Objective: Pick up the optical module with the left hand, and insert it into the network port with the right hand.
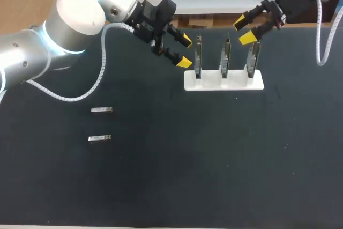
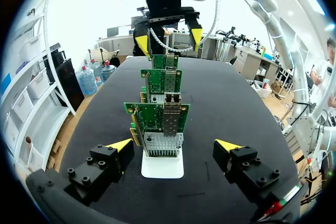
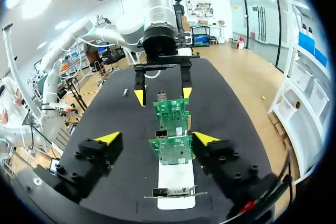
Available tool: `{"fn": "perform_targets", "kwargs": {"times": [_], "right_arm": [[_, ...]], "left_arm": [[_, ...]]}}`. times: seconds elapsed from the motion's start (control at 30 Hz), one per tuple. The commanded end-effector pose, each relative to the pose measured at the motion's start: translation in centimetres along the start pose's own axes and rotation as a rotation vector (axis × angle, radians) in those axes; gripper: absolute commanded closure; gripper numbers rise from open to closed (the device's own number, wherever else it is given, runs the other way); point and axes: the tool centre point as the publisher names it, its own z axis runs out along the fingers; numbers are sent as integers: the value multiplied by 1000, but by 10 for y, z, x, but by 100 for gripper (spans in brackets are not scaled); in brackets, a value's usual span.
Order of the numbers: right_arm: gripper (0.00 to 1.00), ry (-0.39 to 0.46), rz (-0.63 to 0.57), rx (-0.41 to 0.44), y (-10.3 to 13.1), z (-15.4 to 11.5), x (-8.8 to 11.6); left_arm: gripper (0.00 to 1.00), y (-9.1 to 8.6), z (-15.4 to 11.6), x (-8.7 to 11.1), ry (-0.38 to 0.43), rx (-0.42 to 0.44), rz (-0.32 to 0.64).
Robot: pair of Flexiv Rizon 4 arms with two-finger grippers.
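**Both claws empty at the stand, modules untouched on the table**

The first module [image 1: 101,110] and the second module [image 1: 99,138] lie flat on the dark table [image 1: 214,175], one just beside the other. Both are well apart from the left claw [image 1: 185,50], off to its left and nearer the robot. Neither has been picked up yet.

The left claw hangs spread with nothing between its fingers, just beside one end of the white stand [image 1: 224,80]. The right claw [image 1: 244,30] is also spread and empty, above the stand's other end. The two claws face each other along the row of boards.

Three green boards stand upright in the stand. That probably keeps each port steady and open to a straight push. From the left wrist, the nearest board [image 2: 157,116] sits right ahead of the left claw [image 2: 175,145], and its metal port [image 2: 170,115] faces that claw. The right claw [image 2: 167,38] shows beyond the last board.

From above, the boards are seen edge-on, so no port opening can be made out there. The left wrist view does not show the modules at all. From the right wrist, past the left claw [image 3: 163,94], one small sliver [image 3: 125,93] on the table may be a module, and the other shows right beside the claw's finger. The pictures do not show which board's port is meant.
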Motion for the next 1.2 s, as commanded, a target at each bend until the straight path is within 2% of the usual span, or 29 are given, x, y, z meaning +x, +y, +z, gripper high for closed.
{"fn": "perform_targets", "kwargs": {"times": [0.03, 0.2, 0.43, 0.6, 0.73, 0.93, 1.2], "right_arm": [[0, 0, -1, 6, 3, 0, 0], [0, 0, -1, 6, 3, 0, 0], [0, 0, -1, 6, 3, 0, 0], [0, 0, -1, 6, 3, 0, 0], [0, 0, -1, 6, 3, 0, 0], [0, 0, -1, 6, 3, 0, 0], [0, 0, -1, 6, 3, 0, 0]], "left_arm": [[0, 2, 0, -1, 6, 3, -3], [0, 0, -3, -1, 8, 4, 7], [0, -15, -21, 10, 78, -61, 22], [0, -38, -49, 36, 199, -124, 16], [0, -62, -79, 62, 250, -187, -29], [0, -95, -117, 90, 339, -266, -57], [0, -123, -143, 124, 473, -315, -78]]}}
